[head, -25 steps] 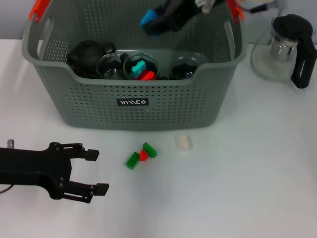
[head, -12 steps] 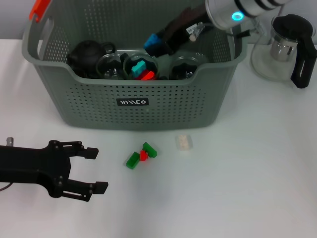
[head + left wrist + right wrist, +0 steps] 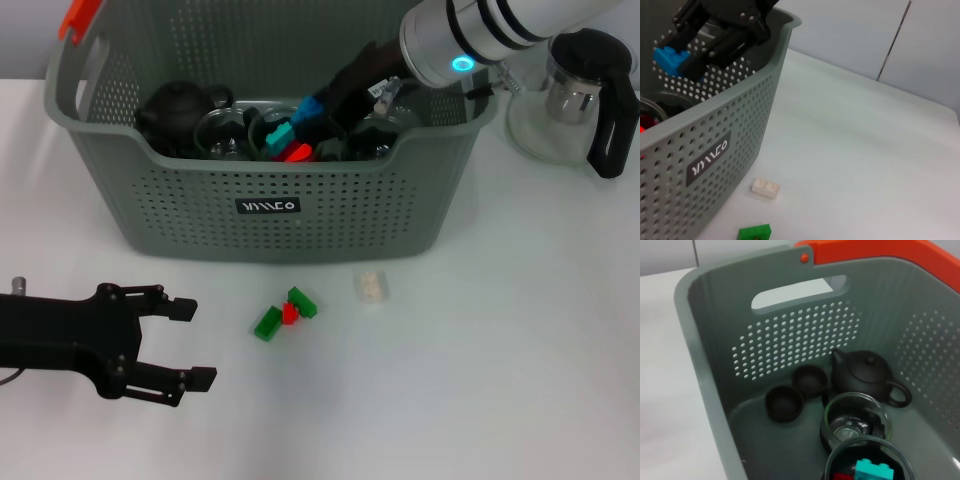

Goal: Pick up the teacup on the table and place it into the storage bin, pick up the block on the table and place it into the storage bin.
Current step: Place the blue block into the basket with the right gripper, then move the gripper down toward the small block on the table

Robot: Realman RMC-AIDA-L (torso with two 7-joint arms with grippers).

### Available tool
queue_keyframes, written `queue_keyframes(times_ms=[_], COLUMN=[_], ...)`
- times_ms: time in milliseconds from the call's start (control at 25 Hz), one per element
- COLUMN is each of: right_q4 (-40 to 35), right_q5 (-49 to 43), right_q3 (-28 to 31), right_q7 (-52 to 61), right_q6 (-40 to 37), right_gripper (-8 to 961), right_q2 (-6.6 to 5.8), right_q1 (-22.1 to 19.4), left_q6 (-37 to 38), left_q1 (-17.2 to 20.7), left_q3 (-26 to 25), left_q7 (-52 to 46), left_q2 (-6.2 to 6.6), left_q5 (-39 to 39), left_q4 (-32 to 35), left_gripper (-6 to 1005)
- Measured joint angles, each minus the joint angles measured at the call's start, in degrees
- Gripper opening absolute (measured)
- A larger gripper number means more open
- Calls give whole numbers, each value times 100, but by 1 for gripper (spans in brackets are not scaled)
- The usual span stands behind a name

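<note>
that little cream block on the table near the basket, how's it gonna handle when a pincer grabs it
The cream block looks like a small, hard plastic brick, so probably stiff and light. Its flat sides should not roll, but being so small it may skid on the smooth white table if nudged off-centre. It lies apart from the green and red blocks.

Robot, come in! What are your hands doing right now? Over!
Right gripper down inside the storage bin, jaws shut on blue block. Left gripper parked low over table, jaws open. Green and red blocks and a white block left on table.
</note>
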Motion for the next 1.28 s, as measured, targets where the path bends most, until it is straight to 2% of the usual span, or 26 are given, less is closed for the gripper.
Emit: queue_keyframes(times_ms=[360,560,640,960,1080,1280], right_q4=[-182,-881,-1328,-3200,-3769,-4116], right_q5=[-6,217,422,1450,1547,1431], right_q3=[-73,-29,-31,30,58,75], right_q7=[51,84,76,-181,-225,-208], right_q6=[26,-138,-310,-1584,-2203,-3201], right_gripper=[478,728,940,944,946,947], right_q2=[-3,-4,-4,-33,-31,-44], right_q1=[-14,-297,-493,-1480,-1774,-2046], left_q6=[-7,7,13,16,16,13], left_q1=[44,58,59,47,33,26], left_q3=[0,-1,0,0,0,0], left_q7=[9,16,18,21,47,123], left_q2=[-9,-18,-18,-16,-10,-9], left_q5=[-9,-1,1,9,9,-7], left_q4=[0,0,0,1,-3,-10], left_gripper=[918,918,918,918,918,918])
